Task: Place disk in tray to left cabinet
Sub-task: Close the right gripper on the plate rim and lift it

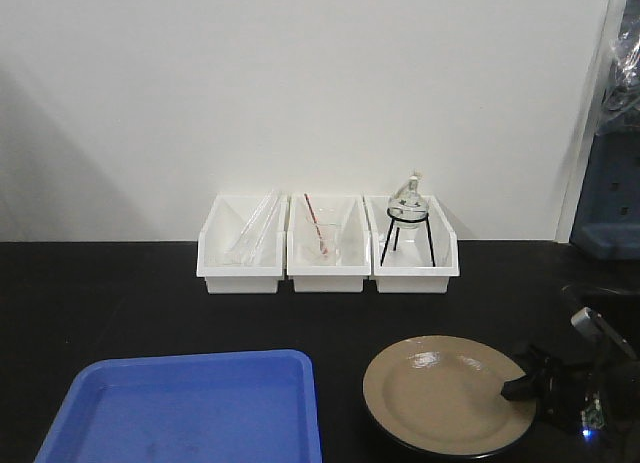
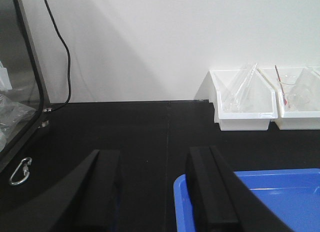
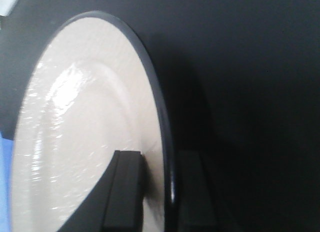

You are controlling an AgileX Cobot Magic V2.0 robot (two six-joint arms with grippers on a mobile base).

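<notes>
The disk (image 1: pixel 440 388), tan inside with a black rim, lies on the black table at the front right. My right gripper (image 1: pixel 520 386) is at its right edge. In the right wrist view one finger lies on the disk's (image 3: pixel 90 142) inside and the other under its rim, so the right gripper (image 3: pixel 162 157) is shut on the disk. The blue tray (image 1: pixel 190 408) sits at the front left, apart from the disk. My left gripper (image 2: pixel 152 157) is open and holds nothing, its right finger over the tray's (image 2: pixel 280 192) left rim. I cannot make out the left cabinet for certain.
Three white bins (image 1: pixel 327 245) stand in a row against the back wall, the right one holding a glass flask on a stand (image 1: pixel 408 198). A dark-framed glass panel (image 2: pixel 30 81) and a carabiner (image 2: pixel 20 171) are at the far left. Glass-fronted furniture (image 1: pixel 610 133) stands at the right.
</notes>
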